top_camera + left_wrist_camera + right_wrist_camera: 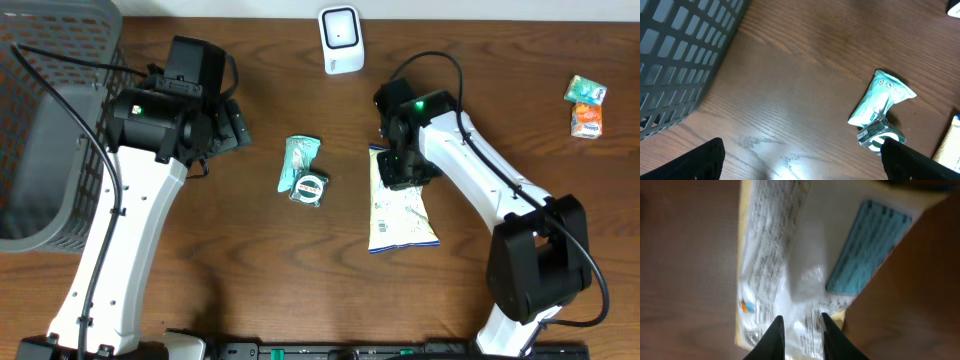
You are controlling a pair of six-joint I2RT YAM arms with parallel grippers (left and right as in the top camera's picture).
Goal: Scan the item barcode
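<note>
The snack bag [402, 215] lies flat mid-bench. The right end effector [800, 330] sits at the bag's far end, fingers narrowly apart over the wrapper; I cannot tell whether they pinch it. The left end effector [802, 160] hangs released, wide and empty.

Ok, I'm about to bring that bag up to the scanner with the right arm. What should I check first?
1. Right gripper on the snack bag: cannot tell; its fingers are over the end nearest the scanner.
2. Grip secure: cannot tell; the jaws stand narrow and the bag lies flat on the table.
3. Barcode side known: cannot tell; the print is blurred in the wrist view.
4. Way to the barcode scanner: ok, nothing lies between.
5. Left gripper out of the way: ok, open, near the basket.
6. Teal packet and small roll: ok, apart from the bag.
</note>
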